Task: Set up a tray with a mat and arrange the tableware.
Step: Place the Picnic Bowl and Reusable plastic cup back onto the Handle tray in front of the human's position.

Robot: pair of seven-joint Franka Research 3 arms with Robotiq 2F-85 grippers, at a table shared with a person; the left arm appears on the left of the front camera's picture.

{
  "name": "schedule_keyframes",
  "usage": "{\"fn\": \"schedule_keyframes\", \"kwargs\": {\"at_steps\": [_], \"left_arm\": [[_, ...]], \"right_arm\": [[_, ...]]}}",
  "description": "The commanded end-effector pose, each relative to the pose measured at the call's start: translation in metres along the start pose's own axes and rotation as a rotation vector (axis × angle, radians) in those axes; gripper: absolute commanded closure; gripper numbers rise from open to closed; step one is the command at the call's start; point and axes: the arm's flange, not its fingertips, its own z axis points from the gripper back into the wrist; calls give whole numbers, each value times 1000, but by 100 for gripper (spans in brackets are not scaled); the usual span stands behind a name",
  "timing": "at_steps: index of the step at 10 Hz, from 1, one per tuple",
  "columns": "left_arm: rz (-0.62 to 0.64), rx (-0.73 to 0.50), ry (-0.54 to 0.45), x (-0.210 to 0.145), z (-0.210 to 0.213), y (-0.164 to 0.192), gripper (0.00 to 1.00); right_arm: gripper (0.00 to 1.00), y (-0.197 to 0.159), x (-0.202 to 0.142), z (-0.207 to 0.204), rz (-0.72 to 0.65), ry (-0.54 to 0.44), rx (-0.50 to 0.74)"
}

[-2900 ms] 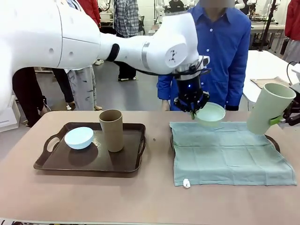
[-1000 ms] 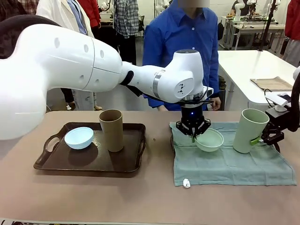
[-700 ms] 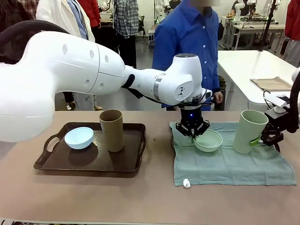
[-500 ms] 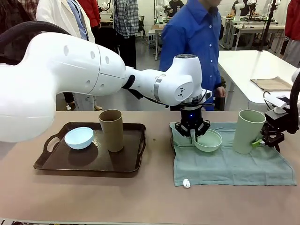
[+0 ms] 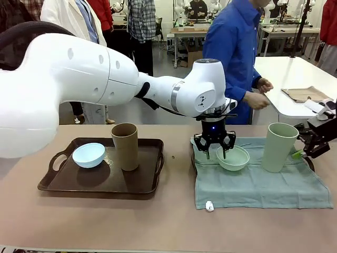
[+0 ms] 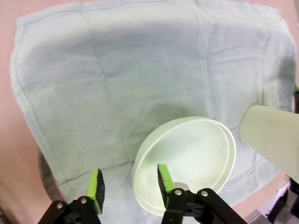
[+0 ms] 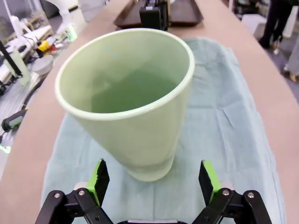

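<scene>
Pale green bowl: the small, round, pale green matte-plastic bowl [image 5: 234,157] now sits flat on the pale blue-green cloth mat [image 5: 253,187]; a second ago it hung tilted in the left arm's grip.
Left tool: the left tool [image 5: 216,153] is released, its green pads parted astride the bowl's near rim, one inside and one outside (neither seems to touch it in the left wrist view).
Pale green tumbler: the tall pale green handleless plastic tumbler [image 5: 279,147] stands upright near the mat's right end, apart from the bowl; a second ago it leaned in the right arm's grip.
Right tool: the right tool [image 5: 300,153] is released too, spread wide and drawn back just beside the tumbler, no longer touching it.
Tray under the mat: a dark rim [image 5: 310,161] peeps out at the mat's right edge.
Other tray: the small light blue plastic bowl [image 5: 88,154] and the tall tan-brown plastic tumbler [image 5: 125,146] stand on the dark brown handled tray [image 5: 100,184] at the left of the tan surface [image 5: 158,224].
Meaning for the task: both green pieces look delivered, so about half the tableware is arranged. The likely next step is to lift both tools clear and fetch the blue bowl and brown tumbler.
Risk: the pad inside the green bowl could drag it if that arm moves sideways before rising.
</scene>
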Motion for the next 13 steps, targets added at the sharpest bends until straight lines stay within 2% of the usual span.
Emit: {"fn": "schedule_keyframes", "kwargs": {"at_steps": [1,3,4,5,7,8,9,11,13], "left_arm": [[-21,16,-20,-13,16,17,24],[-18,38,-47,-18,31,25,5],[-18,58,-63,-24,42,30,9],[-20,84,-79,-30,54,36,0],[-67,127,-132,-40,87,51,0],[-84,136,-141,-45,104,62,0],[-78,135,-149,-48,120,74,0],[-53,166,-178,-63,158,94,0],[-42,224,-186,-74,201,109,0]], "right_arm": [[0,19,5,10,-81,45,-37],[0,28,6,27,-196,89,-52],[0,33,14,32,-277,112,-58],[0,38,29,35,-374,139,-85],[0,43,63,49,-620,271,-219],[0,44,83,56,-725,291,-297],[0,48,106,63,-776,326,-331],[0,59,156,68,-897,466,-454],[0,73,215,62,-897,535,-452]]}}
